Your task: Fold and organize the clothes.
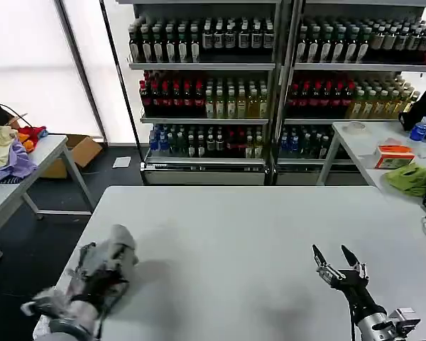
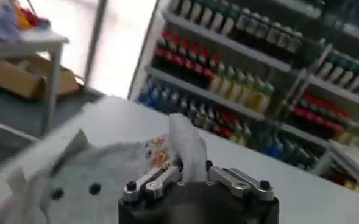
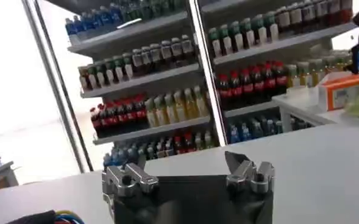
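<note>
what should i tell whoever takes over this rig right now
Left gripper: shut on a bunched grey cotton shirt with a small multicoloured chest print, lifted at the near left corner of the white table.
Right gripper: open, holding nothing, low over the table's near right side.
Done: shirt picked up, nothing folded yet.
Left: spread the shirt flat on the table, fold it, set it tidy.

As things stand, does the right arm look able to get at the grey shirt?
Probably yes, with a long reach: bare table lies between the open right pincer and the shirt, which the left pincer holds at the near left corner.
</note>
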`<state>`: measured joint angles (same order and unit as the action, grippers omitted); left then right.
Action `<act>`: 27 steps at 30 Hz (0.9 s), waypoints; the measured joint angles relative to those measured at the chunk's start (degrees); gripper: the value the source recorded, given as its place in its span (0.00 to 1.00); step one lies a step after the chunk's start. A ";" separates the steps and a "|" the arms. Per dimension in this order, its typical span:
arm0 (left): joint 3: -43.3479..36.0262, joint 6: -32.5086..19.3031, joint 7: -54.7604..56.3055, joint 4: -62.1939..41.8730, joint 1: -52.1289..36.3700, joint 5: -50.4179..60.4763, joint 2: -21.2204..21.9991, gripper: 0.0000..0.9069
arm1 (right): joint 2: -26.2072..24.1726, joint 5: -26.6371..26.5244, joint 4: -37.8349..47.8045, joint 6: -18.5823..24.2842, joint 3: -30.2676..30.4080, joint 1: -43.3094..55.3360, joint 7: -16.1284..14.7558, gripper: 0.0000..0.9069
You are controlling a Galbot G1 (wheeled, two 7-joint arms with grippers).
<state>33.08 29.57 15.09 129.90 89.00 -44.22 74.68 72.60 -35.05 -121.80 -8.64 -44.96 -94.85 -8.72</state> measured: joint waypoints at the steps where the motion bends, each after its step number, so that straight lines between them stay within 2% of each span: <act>1: -2.90 0.04 0.84 -0.66 -0.66 0.36 0.60 0.01 | 0.01 0.02 -0.14 -0.16 0.05 -0.18 0.12 1.00; 4: -10.60 0.28 3.21 -3.01 -3.45 0.64 2.43 0.03 | -0.12 0.09 -0.67 -0.94 0.37 -0.41 0.66 1.00; 6: -14.72 0.49 4.79 -4.82 -5.80 0.20 3.70 0.28 | -0.30 0.26 -1.13 -1.78 0.66 -0.51 1.13 1.00; 7: -16.51 0.51 5.71 -5.91 -7.21 -0.13 4.46 0.41 | -0.46 0.33 -1.36 -2.36 0.95 -0.52 1.44 1.00; 8: -17.89 0.49 6.59 -6.94 -8.50 -0.56 5.11 0.83 | -0.61 0.36 -1.62 -2.90 1.22 -0.43 1.74 1.00; 9: -19.24 0.44 7.47 -8.09 -10.02 -1.07 5.86 1.00 | -0.72 0.35 -1.90 -3.50 1.51 -0.31 2.04 1.00; 13: -22.60 0.67 9.62 -11.17 -15.18 -2.95 7.50 1.00 | -1.15 0.28 -2.81 -6.35 3.02 0.24 3.13 1.00; 18: -24.33 1.47 10.27 -12.15 -19.25 -5.34 7.47 1.00 | -1.32 0.06 -3.01 -10.57 5.31 1.56 4.52 1.00; 27: -20.20 2.68 7.69 -5.71 -18.78 -8.29 4.57 1.00 | -2.23 -3.04 -1.12 -17.83 13.28 8.06 8.20 1.00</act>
<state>12.88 32.25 22.78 124.19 70.22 -52.51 79.25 70.37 -38.08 -122.93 -26.47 -31.68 -86.79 -0.52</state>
